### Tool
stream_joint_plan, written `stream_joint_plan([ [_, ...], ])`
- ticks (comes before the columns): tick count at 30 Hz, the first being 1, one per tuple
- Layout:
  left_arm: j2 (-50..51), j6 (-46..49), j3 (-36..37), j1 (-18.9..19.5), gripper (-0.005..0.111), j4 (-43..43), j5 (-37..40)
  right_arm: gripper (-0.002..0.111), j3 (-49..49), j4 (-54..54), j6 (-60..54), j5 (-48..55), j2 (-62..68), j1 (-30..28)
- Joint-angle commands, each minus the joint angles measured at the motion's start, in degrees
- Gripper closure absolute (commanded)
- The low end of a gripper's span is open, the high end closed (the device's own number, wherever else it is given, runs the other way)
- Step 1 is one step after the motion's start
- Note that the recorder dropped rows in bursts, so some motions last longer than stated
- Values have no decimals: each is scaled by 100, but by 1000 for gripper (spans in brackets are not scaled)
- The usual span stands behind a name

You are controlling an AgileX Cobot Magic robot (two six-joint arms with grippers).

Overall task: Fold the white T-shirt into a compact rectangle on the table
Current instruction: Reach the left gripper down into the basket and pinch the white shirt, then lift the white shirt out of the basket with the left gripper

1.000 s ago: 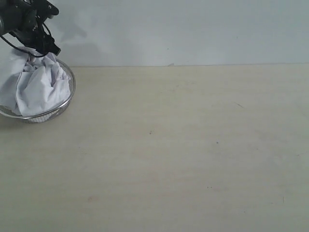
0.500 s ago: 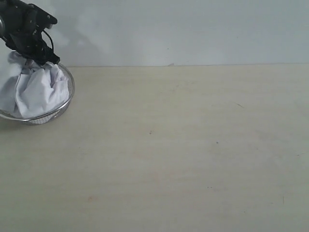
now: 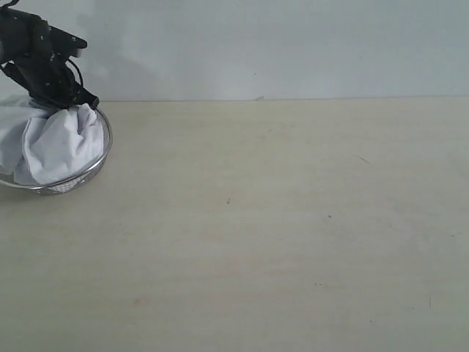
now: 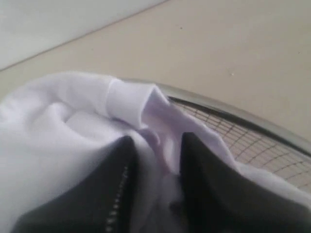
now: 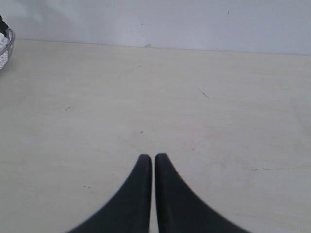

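Exterior view, upper left corner of the frame: the left end effector is down at the back rim of the wire basket, right on top of the white T-shirt. The shirt sits bunched up in that basket, a crumpled white mound filling it and spilling over its far-left side. None of it lies on the bench, whose pale wood-grain top runs across the middle and right of the frame, marked only by a few dark specks.

Over to the left wrist view: two dark fingers stand either side of a raised fold of white cloth, and the fold fills the gap between them. The close-up is blurred, but it looks like the cloth is pinched in there. Basket mesh and its metal rim show just beyond the fabric.

Right wrist view now: the right end effector has its two black tips pressed together, nothing between them, poised over bare bench, with the basket's edge only just showing in the far corner.
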Motion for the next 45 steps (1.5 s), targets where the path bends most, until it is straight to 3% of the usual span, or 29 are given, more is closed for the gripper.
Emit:
stream_joint_plan([
  [1, 60, 83, -13, 23, 101, 75, 22, 108, -2, -8, -33, -39, -23, 10],
  [8, -191, 67, -13, -22, 102, 64, 14, 108, -2, -8, -33, -39, -23, 10],
  [18, -1486, -290, -13, -22, 102, -230, -90, 108, -2, -8, -33, -39, -23, 10],
  [23, -1985, -185, -13, -22, 102, -273, 400, 108, -2, -8, -33, -48, -23, 10],
  [29, -1772, 267, -13, 147, 102, -385, 1247, 108, -2, -8, -33, -48, -23, 10],
  [31, -1699, 420, -13, 147, 96, -505, 1405, 108, -2, -8, -33, -48, -23, 10],
  [33, -1644, 516, -13, 147, 82, -689, 1453, 108, -2, -8, -33, -48, -23, 10],
  [37, -1573, 806, -13, 147, 38, -661, 1406, 108, -2, -8, -33, -48, -23, 10],
  [38, -1524, 817, -13, 147, 33, -580, 1369, 108, -2, -8, -33, -48, -23, 10],
  [45, -1060, 817, -13, 159, 33, -556, 1247, 108, -2, -8, -33, -48, -23, 10],
])
